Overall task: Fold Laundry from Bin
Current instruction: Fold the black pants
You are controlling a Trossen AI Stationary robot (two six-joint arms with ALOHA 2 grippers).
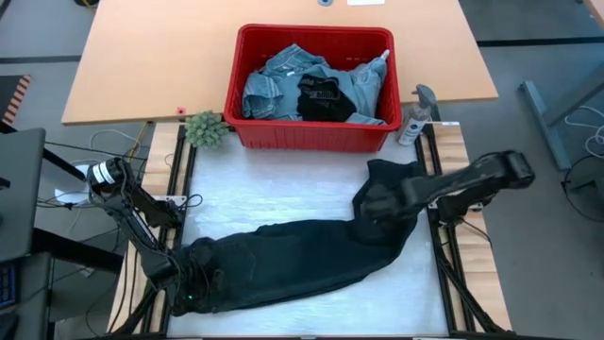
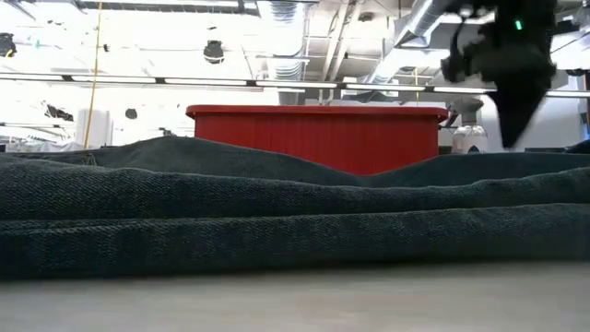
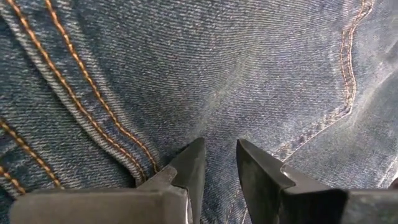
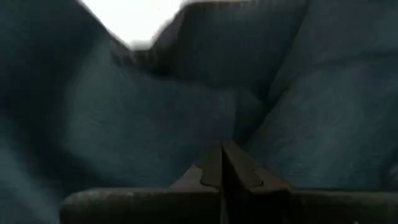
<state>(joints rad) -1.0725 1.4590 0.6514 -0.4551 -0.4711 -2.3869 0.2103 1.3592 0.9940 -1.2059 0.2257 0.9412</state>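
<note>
White padding covers the worktop (image 1: 283,203), and dark jeans (image 1: 293,255) stretch across it from the near left corner up towards the right. Over on the left, the left pincer (image 1: 193,288) sits right on the jeans' wide end; its wrist view shows two dark fingers (image 3: 189,171) a narrow gap apart, tips pressed to twill denim beside orange double stitching, though whether they pinch any cloth I cannot tell. Moving along, the fabric lies in thick rounded folds, ribbed and heavy in the low view. Behind the middle stands the red bin (image 1: 311,137), slotted plastic, holding light blue denim (image 1: 274,85) and a black piece (image 1: 321,99). On the right, the right pincer (image 1: 377,203) is in the air over the jeans' upper end, fingers fully together above bunched denim.
</note>
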